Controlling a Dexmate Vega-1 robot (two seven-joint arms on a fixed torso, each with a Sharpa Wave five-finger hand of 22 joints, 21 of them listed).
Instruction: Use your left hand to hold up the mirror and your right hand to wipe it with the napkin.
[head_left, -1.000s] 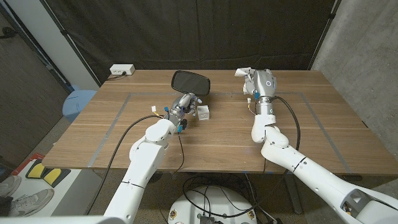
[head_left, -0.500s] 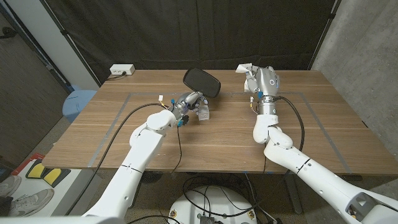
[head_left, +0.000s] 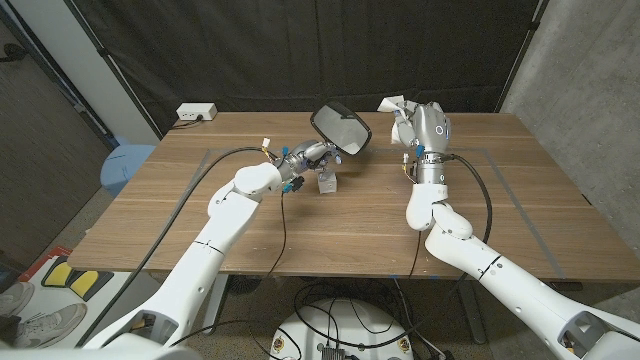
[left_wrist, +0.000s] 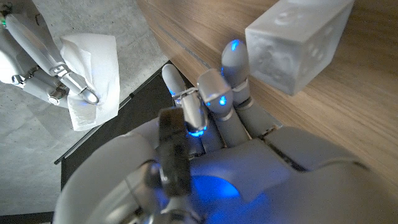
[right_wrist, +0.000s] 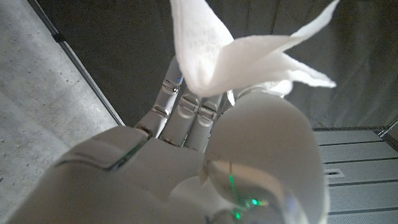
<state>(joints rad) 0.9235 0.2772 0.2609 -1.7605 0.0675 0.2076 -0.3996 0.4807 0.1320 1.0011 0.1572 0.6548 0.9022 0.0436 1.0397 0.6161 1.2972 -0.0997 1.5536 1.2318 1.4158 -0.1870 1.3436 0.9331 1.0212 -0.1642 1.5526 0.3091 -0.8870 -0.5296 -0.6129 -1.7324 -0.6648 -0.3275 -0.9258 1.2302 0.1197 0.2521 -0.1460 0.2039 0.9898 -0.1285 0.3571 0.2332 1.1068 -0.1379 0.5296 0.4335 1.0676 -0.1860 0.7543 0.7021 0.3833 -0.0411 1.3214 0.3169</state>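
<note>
In the head view my left hand (head_left: 312, 157) grips the stem of a dark oval mirror (head_left: 340, 128) and holds it up above the table's far middle, glass tilted toward the camera. My right hand (head_left: 421, 126) is raised just to the right of the mirror, apart from it, and pinches a crumpled white napkin (head_left: 392, 107). The left wrist view looks over my left hand (left_wrist: 211, 162), whose curled fingers (left_wrist: 214, 96) are closed around the stem, and the napkin (left_wrist: 93, 78) hangs in my right hand (left_wrist: 37, 56) beyond. In the right wrist view the napkin (right_wrist: 236, 50) sticks up from my right hand (right_wrist: 186, 168).
A small translucent white block (head_left: 328, 183) stands on the wooden table (head_left: 330, 230) just under my left hand; it is also in the left wrist view (left_wrist: 298, 40). A white power strip (head_left: 197, 112) lies at the table's back left corner. A blue stool (head_left: 125, 165) stands left of the table.
My left hand has carried the mirror right, toward my right hand, tilting its glass more upward. My right hand with the napkin has barely moved.
</note>
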